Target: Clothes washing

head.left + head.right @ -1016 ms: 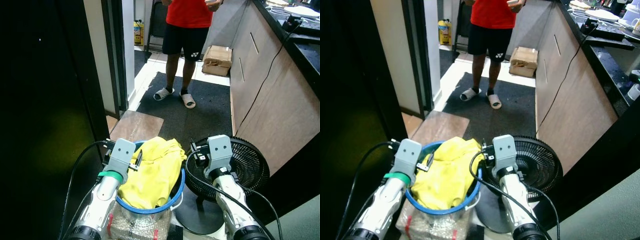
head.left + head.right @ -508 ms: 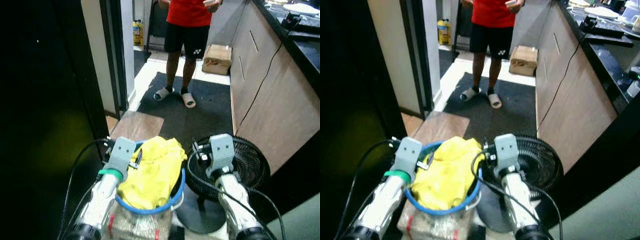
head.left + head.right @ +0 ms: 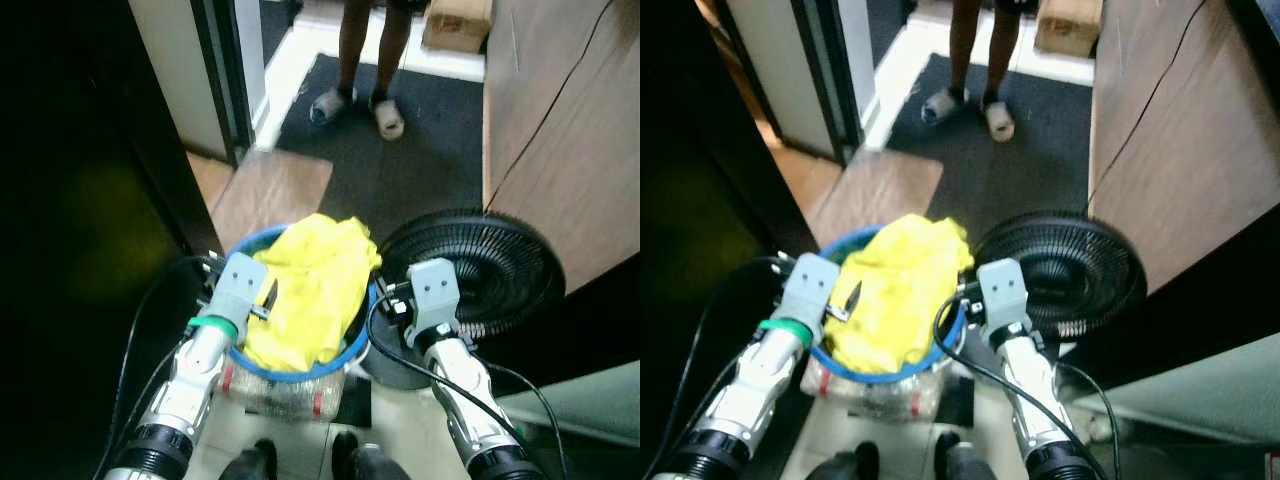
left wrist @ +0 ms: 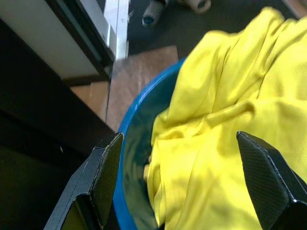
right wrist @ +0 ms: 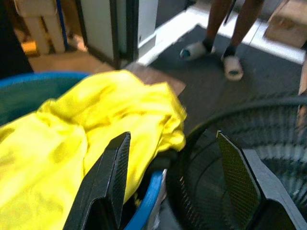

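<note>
A blue basket (image 3: 352, 352) held 1 yellow garment (image 3: 305, 295), heaped above its rim. The left gripper (image 4: 182, 187) and right gripper (image 5: 170, 184) flanked it, fingers spread, apparently holding nothing. A black fan (image 3: 480, 275) crowded the basket's right edge

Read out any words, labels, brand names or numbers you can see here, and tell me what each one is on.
None can be read.
The yellow cloth, the blue basin and the black fan show no print.
The cardboard box is cut off at the picture's edge and blurred, with no legible marking.
</note>
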`<state>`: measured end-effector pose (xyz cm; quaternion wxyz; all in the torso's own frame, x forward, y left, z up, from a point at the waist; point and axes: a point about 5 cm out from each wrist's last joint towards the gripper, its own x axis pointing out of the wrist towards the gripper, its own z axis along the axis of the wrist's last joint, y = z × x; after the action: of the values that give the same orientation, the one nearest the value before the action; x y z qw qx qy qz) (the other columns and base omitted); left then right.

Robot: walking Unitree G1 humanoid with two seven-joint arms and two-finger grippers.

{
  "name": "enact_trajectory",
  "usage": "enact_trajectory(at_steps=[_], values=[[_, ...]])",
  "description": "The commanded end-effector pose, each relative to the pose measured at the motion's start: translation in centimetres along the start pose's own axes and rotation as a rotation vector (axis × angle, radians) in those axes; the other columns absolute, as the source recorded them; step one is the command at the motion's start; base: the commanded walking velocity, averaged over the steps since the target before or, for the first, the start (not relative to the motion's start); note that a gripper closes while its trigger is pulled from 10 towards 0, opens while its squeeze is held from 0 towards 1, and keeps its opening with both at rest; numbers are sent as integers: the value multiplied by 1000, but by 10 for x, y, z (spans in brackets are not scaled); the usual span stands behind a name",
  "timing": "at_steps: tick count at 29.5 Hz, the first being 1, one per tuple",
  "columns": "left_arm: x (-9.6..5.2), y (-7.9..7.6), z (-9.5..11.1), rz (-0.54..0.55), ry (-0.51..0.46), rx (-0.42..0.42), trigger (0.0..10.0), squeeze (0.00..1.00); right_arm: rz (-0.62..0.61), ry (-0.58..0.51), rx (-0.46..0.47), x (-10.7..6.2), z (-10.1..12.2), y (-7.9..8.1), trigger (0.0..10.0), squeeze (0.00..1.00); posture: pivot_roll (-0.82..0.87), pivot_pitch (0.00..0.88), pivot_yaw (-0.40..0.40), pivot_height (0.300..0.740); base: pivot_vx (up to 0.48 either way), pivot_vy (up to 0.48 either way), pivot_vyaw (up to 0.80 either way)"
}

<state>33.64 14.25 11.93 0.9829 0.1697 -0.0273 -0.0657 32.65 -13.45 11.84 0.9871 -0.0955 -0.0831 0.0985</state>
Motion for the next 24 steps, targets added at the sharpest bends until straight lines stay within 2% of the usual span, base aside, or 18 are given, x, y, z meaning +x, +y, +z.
enact_trajectory(at_steps=[1, 5, 7, 11, 13, 14, 15, 16, 18, 19, 21, 24], values=[[-5, -2, -9, -10, 42, -2, 10000, 0, 8, 37, 7, -5, -7, 3, 10000, 0, 77, 451, 63, 740, 0, 0, 0], [-1, -7, -4, -17, 39, -9, 10000, 0, 7, 40, 4, -2, -6, 2, 10000, 0, 83, 466, 71, 740, 0, 0, 0], [3, -16, -1, -31, 49, -16, 10000, 0, -16, 34, -10, 1, -3, -4, 10000, 0, 73, 470, 81, 740, 0, 0, 0], [7, -21, -4, -28, 82, -15, 10000, 0, -41, 26, -14, 1, 0, -11, 10000, 0, 65, 470, 86, 740, 0, 0, 0], [13, -12, -12, 23, 152, -29, 10000, 0, -39, 15, -7, -1, 4, -10, 10000, 0, 55, 471, 88, 740, 0, 0, 0], [13, -12, -12, 23, 152, -29, 10000, 0, -39, 15, -7, -1, 4, -10, 10000, 0, 55, 471, 88, 740, 0, 0, 0], [15, -3, -15, 52, 181, -25, 10000, 0, -4, 16, -8, -2, 4, -2, 10000, 0, 55, 468, 87, 740, 0, 0, 0], [15, -3, -15, 52, 181, -25, 10000, 0, -4, 16, -8, -2, 4, -2, 10000, 0, 55, 468, 87, 740, 0, 0, 0], [14, 17, -20, 92, 204, -6, 10000, 0, 71, 31, 1, 3, 1, 17, 10000, 0, 81, 469, 84, 740, 0, 0, 0], [14, 17, -20, 92, 204, -6, 10000, 0, 71, 31, 1, 3, 1, 17, 10000, 0, 81, 469, 84, 740, 0, 0, 0], [9, 28, -23, 115, 212, 6, 10000, 0, 91, 62, 12, 14, -3, 29, 10000, 0, 116, 473, 76, 740, 0, 0, 0], [4, 34, -25, 129, 216, 9, 10000, 0, 81, 89, 25, 24, -4, 35, 10000, 0, 130, 475, 72, 740, 0, 0, 0]])
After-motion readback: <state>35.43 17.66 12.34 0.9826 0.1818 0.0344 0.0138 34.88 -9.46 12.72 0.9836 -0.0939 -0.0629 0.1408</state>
